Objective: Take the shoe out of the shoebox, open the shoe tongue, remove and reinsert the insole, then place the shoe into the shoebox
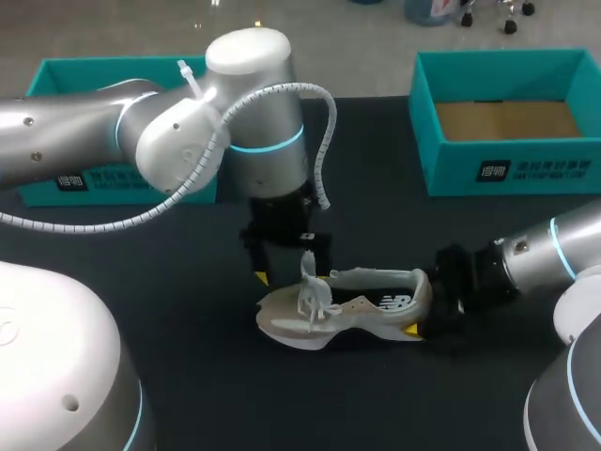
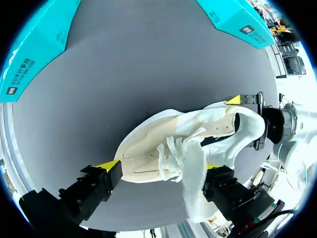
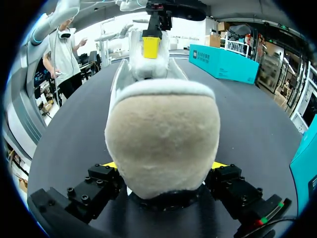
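There's the shoe (image 1: 347,315) out on the desk (image 1: 207,395), an arm at each end!
The right fingers (image 3: 110,165) clamp its heel from both sides; the left fingers (image 2: 109,166) spread wide over the toe end. The shoebox (image 1: 451,174) sits well behind.

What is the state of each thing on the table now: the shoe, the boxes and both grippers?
shoe: out of the box, upright on its sole, laces loose.
shoebox: open, empty.
second teal box: mostly hidden behind the left arm, state cannot be told.
right gripper: shut on the shoe's heel.
left gripper: over the shoe's front, grip unclear.
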Motion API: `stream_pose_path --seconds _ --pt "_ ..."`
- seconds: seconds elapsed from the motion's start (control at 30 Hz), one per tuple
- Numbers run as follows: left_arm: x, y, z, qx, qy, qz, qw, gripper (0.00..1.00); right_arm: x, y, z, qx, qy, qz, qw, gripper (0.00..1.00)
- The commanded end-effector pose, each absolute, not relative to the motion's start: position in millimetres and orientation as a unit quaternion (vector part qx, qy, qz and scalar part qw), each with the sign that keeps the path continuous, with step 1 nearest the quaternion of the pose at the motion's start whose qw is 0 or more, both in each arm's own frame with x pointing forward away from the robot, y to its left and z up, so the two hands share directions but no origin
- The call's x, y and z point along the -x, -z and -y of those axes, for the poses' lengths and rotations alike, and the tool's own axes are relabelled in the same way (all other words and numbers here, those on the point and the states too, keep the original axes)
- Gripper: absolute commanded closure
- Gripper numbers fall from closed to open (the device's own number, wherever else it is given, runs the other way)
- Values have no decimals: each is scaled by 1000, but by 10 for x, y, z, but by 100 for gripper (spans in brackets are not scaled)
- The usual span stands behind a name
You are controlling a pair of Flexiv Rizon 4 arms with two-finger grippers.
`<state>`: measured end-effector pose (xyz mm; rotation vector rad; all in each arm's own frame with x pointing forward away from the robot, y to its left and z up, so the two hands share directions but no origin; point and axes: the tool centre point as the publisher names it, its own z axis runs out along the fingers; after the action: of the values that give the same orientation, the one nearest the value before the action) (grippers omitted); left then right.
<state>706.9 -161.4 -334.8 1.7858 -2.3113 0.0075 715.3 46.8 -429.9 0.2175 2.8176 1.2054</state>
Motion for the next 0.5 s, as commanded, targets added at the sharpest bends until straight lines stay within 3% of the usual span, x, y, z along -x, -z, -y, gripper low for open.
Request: stream_pose_path --seconds 0.03,0.5 --pt "-7055 3206 1540 -602 -20 791 103 0 -7156 4318 -476 -71 -392 -917 35 100" --pt "-7270 2948 1583 -574 -57 810 105 0 -7156 4318 -476 -71 -392 -917 35 100"
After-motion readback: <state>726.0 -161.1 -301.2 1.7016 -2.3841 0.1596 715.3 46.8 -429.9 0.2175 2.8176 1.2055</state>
